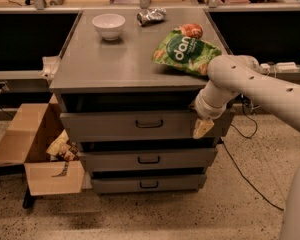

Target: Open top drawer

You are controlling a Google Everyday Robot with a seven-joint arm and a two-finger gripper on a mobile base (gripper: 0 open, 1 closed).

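The top drawer [110, 126] is the widest grey front of the three in the metal cabinet, with a small dark bail handle [149, 124] at its centre. A dark gap shows above its front. My gripper [203, 128], pale yellow at the tip, hangs from the white arm [250, 81] in front of the right end of the top drawer's front, well to the right of the handle. It holds nothing that I can see.
Two narrower drawers [148, 159] [148, 184] sit below. On the cabinet top [105, 64] are a white bowl [108, 25], a green chip bag [186, 52] and a crumpled foil bag [151, 16]. An open cardboard box [37, 149] stands at the left. Cables [245, 176] lie on the floor at the right.
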